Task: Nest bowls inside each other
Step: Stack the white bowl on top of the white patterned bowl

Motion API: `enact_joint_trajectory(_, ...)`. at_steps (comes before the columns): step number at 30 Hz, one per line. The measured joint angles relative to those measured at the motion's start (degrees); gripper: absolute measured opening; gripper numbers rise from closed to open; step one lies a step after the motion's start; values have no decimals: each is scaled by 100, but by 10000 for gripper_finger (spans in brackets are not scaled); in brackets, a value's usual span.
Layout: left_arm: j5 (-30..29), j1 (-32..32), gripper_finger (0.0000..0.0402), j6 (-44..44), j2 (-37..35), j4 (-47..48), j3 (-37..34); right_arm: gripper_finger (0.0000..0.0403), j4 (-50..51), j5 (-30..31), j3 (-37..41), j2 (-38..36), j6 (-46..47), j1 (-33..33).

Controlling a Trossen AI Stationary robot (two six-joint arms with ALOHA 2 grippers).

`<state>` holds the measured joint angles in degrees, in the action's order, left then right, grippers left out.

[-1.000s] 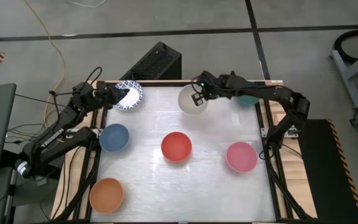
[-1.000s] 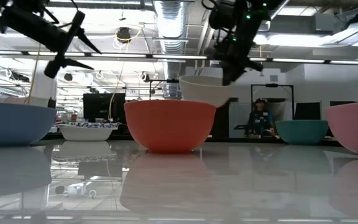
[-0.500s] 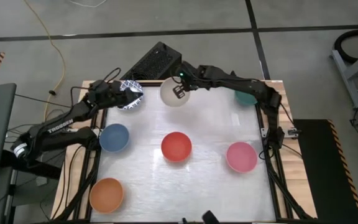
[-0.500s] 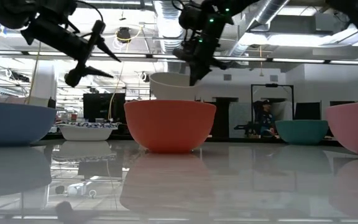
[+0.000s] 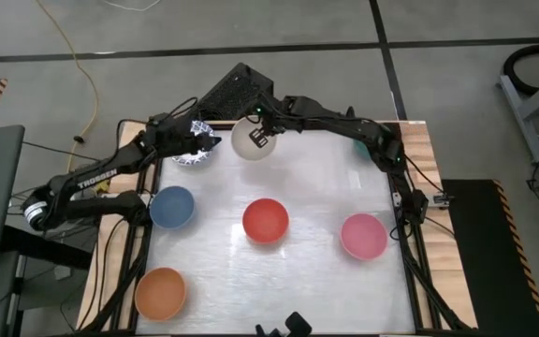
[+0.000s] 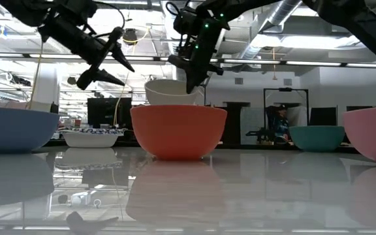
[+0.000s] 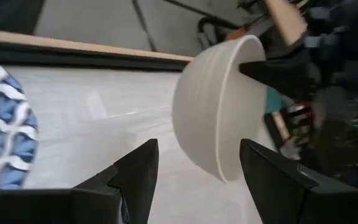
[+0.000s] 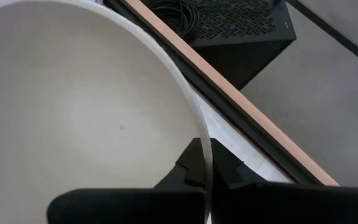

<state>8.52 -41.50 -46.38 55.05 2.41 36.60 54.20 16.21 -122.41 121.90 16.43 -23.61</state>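
R gripper (image 5: 262, 137), pinching cream bowl (image 5: 248, 140) rim, moved w/ it toward patterned bowl (image 5: 192, 148) at 11 o'clock; L gripper (image 5: 209, 139) spread. Nesting imminent.

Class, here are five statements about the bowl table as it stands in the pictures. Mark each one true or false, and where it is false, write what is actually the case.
1. The right gripper holds the cream bowl by its rim. True.
2. The cream bowl rests on the table. False: in the low view it hangs in the air, above and behind the red bowl.
3. The left gripper is shut on the patterned bowl. False: its jaws stand open and empty above that bowl.
4. The pink bowl sits on the right side of the table. True.
5. The orange bowl is nested inside the blue bowl. False: they sit apart.
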Motion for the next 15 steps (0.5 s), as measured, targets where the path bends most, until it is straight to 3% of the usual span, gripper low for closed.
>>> enact_joint_trajectory(11, -251, 422, 214, 721, 849, 517, 947, 11, -20, 13, -22, 23, 2, 1)
enact_joint_trajectory(15, -698, 639, 214, 1029, 1150, 893, 1252, 12, -31, 20, -22, 23, 2, -7)
